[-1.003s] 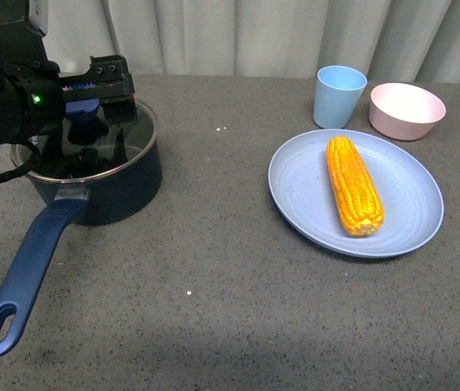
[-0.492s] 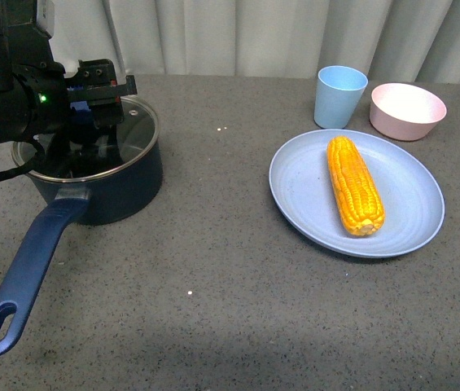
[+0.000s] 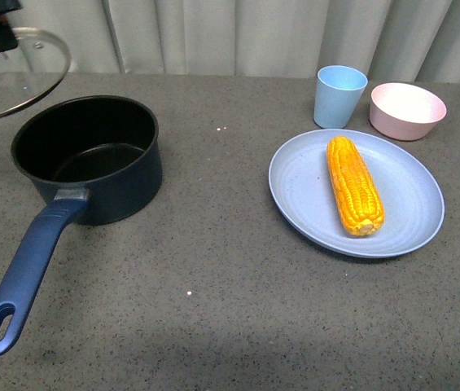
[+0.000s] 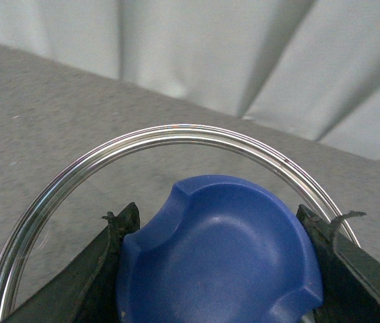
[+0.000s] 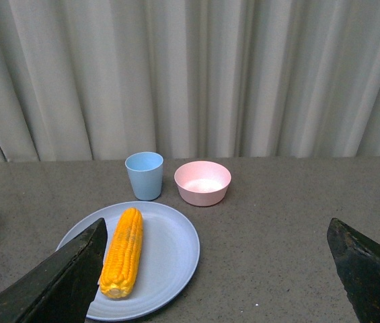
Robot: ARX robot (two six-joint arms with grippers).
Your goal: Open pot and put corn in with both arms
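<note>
1. On the grey tabletop [image 3: 213, 285], left of centre in my front view, the navy saucepan [image 3: 124, 191] stands uncovered with its black inside showing. Its long handle [image 3: 30, 269] runs toward the near left corner.
2. Above and to the left of the pan, its glass lid [image 3: 26, 81] hangs in the air, tilted, clear of the rim.
3. My left wrist camera shows the left gripper [image 4: 218, 232] clamped on the lid's blue knob [image 4: 223, 269], one black finger pressed to each side of it. The lid's metal-edged rim curves round just beyond.
4. Over on the right side of the table, the corn cob [image 3: 354, 186] lies alone on a pale blue plate [image 3: 409, 220]. Its length points away from me, well apart from the pan.
5. Just behind the plate stand a light blue cup [image 3: 340, 96] and a pink bowl [image 3: 407, 111], side by side, with a pale curtain [image 3: 254, 32] behind them.
6. From the right wrist camera I see the right gripper [image 5: 213, 276] with its fingers spread wide. It hangs above the table, facing the plate, cob, cup and bowl.
</note>
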